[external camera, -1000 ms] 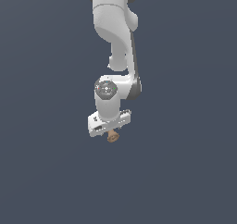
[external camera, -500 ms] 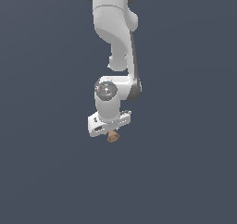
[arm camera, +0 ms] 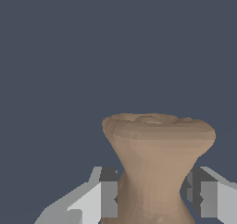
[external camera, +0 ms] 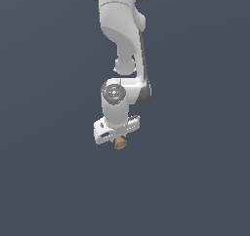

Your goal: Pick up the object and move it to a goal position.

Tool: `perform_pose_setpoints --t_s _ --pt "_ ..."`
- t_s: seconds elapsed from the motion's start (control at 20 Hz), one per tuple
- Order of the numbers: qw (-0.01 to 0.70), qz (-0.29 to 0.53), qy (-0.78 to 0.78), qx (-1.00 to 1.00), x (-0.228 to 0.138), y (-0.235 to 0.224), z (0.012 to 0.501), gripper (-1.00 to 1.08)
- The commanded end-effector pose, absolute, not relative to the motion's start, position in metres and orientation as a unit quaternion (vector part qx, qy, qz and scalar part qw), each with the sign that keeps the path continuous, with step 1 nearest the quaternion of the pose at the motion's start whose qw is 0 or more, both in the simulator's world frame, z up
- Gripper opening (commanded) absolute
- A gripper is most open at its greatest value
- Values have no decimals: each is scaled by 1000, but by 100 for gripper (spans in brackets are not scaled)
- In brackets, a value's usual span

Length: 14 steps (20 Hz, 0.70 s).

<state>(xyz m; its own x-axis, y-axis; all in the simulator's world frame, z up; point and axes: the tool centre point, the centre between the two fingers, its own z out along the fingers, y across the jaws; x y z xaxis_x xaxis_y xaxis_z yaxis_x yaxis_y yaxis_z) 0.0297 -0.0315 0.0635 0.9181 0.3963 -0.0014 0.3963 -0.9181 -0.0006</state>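
The object (external camera: 119,143) is a small tan-brown spool with flared ends and a narrow waist. In the exterior view it pokes out just below the white gripper (external camera: 118,141) at the end of the white arm. In the wrist view the object (arm camera: 155,163) fills the lower middle, and the two fingers (arm camera: 109,193) press on its narrow waist from both sides. The gripper (arm camera: 152,195) is shut on the object. The object's lower end is out of the wrist view.
A plain dark blue-grey surface (external camera: 49,181) lies all around the arm. The white arm links (external camera: 122,30) reach down from the top of the exterior view.
The arm and the held object have hardly moved over the last second; the gripper has stayed shut on the object.
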Motion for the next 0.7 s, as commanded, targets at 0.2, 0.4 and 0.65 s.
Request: perform_pose_setpoints --t_s 0.2,0.4,0.65 --pt "0 0 -203 -979 40 -8 98 -100" --pt "0 0 -203 -979 49 14 130 -100" --pt "0 0 -203 -979 62 44 174 -100"
